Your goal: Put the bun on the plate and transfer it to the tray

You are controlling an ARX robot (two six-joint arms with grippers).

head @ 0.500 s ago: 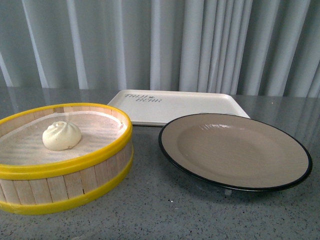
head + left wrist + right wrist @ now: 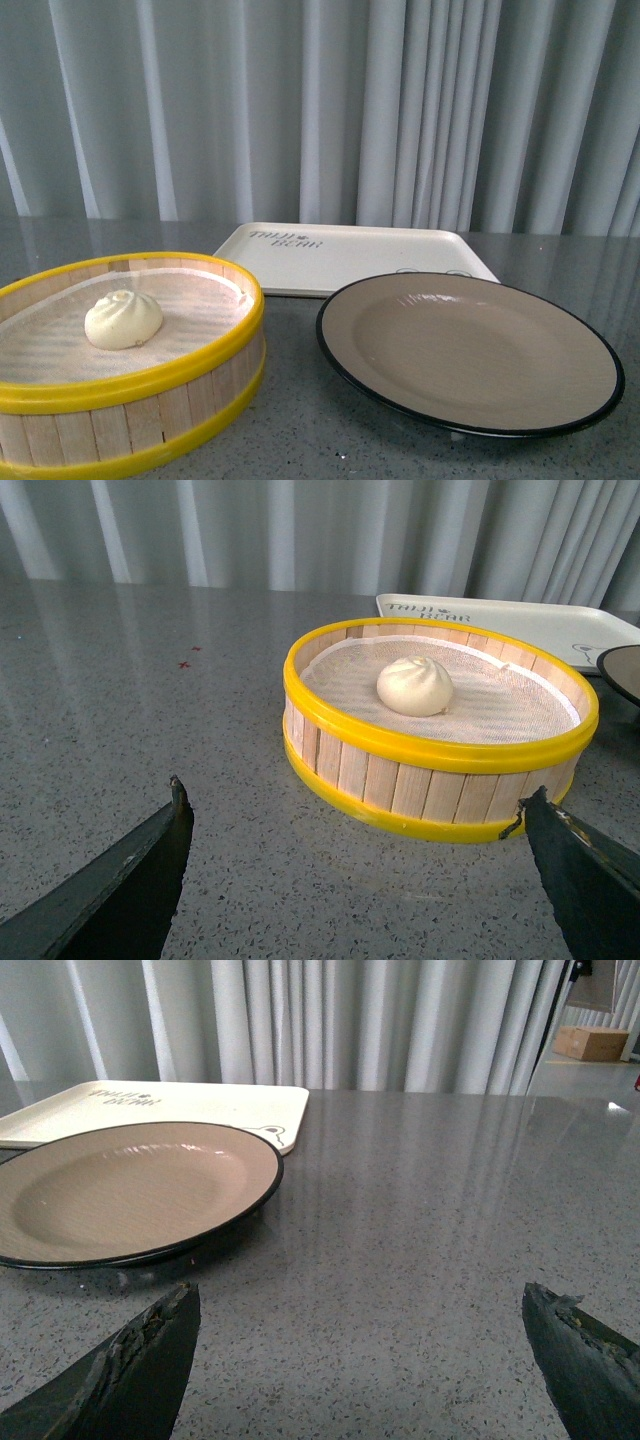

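- The table (image 2: 300, 430) is seen lower in the front view than half a second earlier, everything on it having slid down the frame together; the arrangement itself is unchanged, so only the viewpoint is judged to have shifted, and no task step has been advanced
- The tray (image 2: 350, 255) is laid at the back, its near edge just behind the plate, and nothing is seen on it
- The plate (image 2: 470, 345) is set in front of the tray with nothing on it; a broad stretch of table is left on its right, where its rim could be approached
- The steamer basket (image 2: 180, 372) is placed just left of the plate, with a narrow gap between them; its raised yellow rim would have to be cleared from above
- The left gripper (image 2: 356, 792) is held spread wide and empty, short of the basket; the right gripper (image 2: 360, 1290) is likewise spread wide with nothing held, near the plate
- The bun (image 2: 123, 320) is still resting inside the basket, apart from its wall, so the first lift is judged not yet begun
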